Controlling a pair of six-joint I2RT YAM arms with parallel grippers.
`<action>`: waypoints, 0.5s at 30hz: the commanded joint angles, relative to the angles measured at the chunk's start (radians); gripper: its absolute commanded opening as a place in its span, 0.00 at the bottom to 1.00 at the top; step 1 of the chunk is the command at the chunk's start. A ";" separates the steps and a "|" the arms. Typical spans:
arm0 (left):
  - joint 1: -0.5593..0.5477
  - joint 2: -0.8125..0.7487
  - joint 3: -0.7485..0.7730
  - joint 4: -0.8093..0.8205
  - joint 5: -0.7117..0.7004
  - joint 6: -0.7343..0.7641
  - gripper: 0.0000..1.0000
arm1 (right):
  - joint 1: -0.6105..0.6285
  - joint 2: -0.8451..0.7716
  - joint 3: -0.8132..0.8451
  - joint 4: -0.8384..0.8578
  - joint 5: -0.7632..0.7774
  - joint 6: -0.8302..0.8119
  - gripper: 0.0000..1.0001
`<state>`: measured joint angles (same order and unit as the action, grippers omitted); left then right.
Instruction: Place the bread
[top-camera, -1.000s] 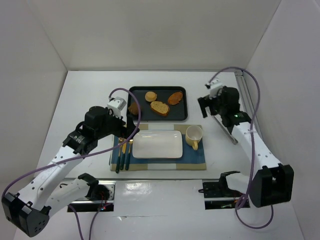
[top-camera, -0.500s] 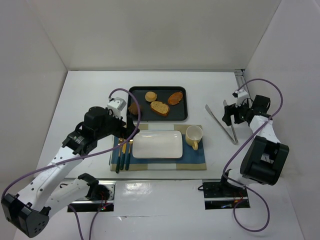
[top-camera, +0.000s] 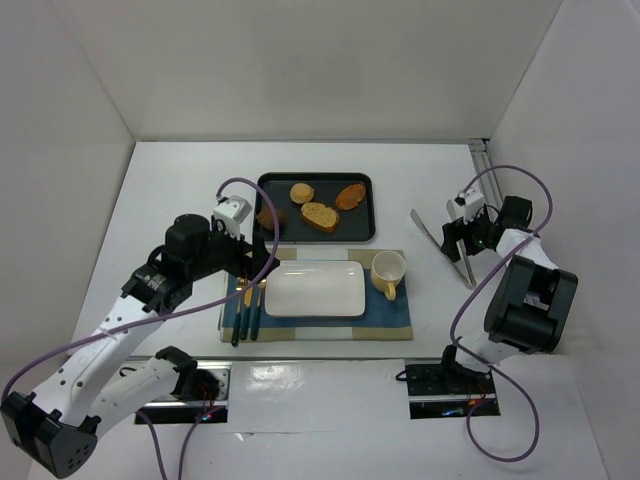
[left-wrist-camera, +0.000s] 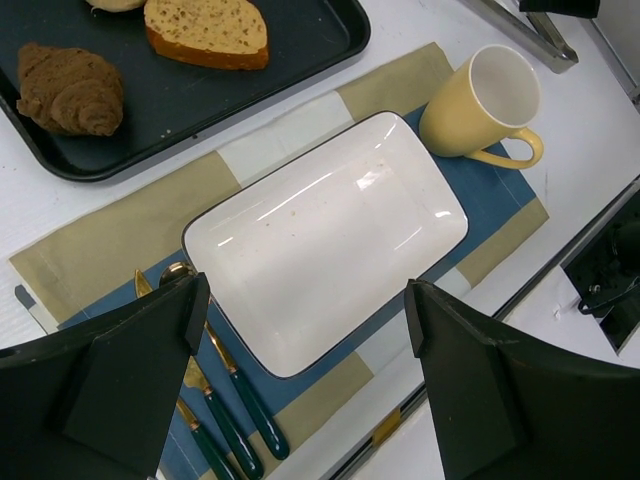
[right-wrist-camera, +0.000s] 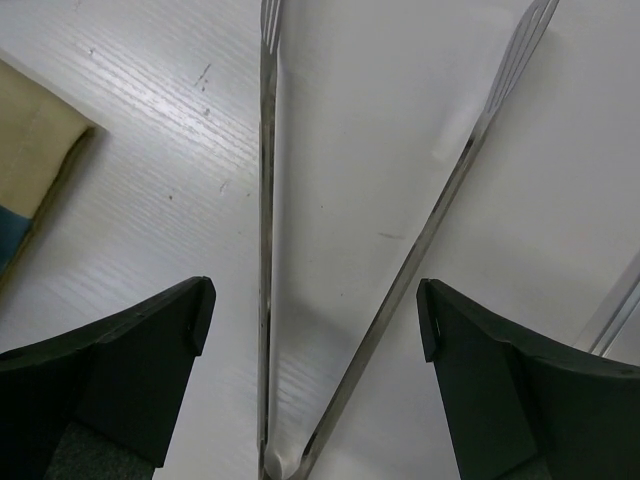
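Bread on tray, just beyond left tool.

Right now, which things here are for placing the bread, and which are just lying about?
For the job: brown bread pieces; black tray holding them; empty white rectangular plate; long steel tongs, with the open right pincer over them.
Lying about: pale yellow mug; green-handled cutlery; blue and beige placemat.
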<state>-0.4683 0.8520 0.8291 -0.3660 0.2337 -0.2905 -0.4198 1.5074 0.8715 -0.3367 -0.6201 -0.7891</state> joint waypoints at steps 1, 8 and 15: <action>-0.004 -0.027 0.016 0.025 0.038 0.007 0.98 | -0.016 0.020 -0.029 0.059 0.025 -0.042 0.95; -0.004 -0.027 0.016 0.025 0.038 0.007 0.98 | -0.016 0.077 -0.029 0.080 0.034 -0.042 0.95; -0.004 -0.036 0.016 0.025 0.038 0.007 0.98 | -0.007 0.148 -0.029 0.090 0.062 -0.042 0.95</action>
<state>-0.4683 0.8364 0.8291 -0.3664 0.2493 -0.2905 -0.4290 1.6398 0.8455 -0.2848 -0.5705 -0.8135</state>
